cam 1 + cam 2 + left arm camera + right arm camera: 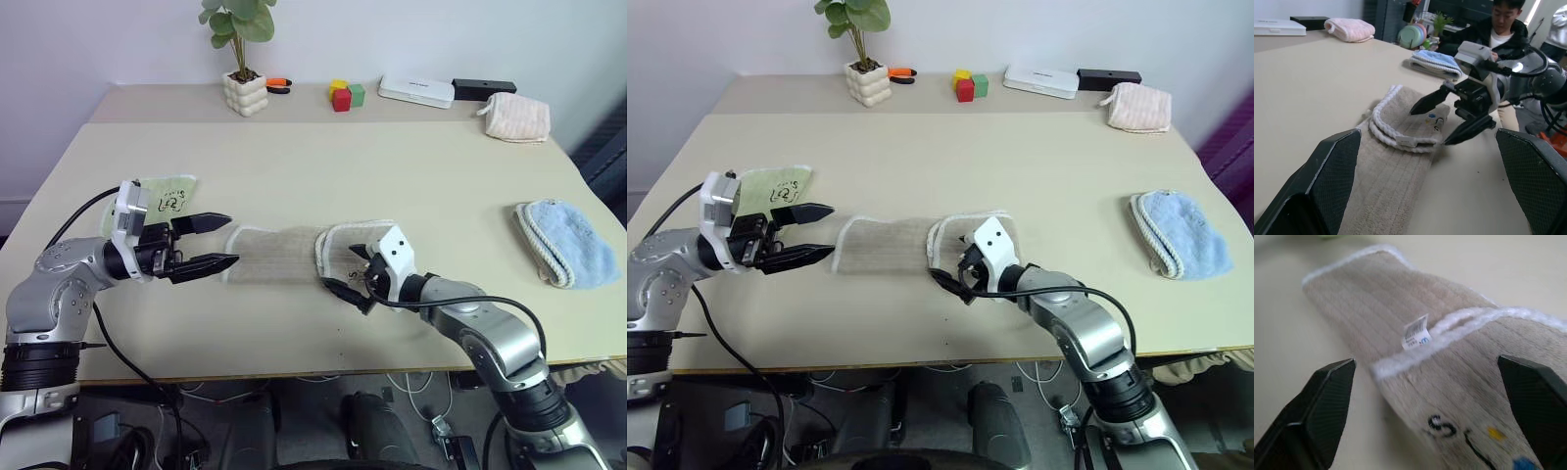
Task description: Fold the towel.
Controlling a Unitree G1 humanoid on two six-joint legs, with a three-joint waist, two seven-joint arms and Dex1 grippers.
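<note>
No real containers here apart from a white pot point(245, 94) at the back of the table point(392, 166), with a leafy plant point(237, 22) in it.

Left gripper point(217, 242) has its fingers spread wide, nothing between them, pointing level at the towel's near end but stopping just short of it. Right gripper point(351, 272) is also spread wide and holds nothing; it sits right at the folded end, fingers either side of the doubled edge, can't tell if they actually touch.

The towel point(279, 255) lies flat between the two grippers, its right end folded back over itself so the white trim doubles up, a small white tag point(1417, 332) poking out at the fold.
</note>
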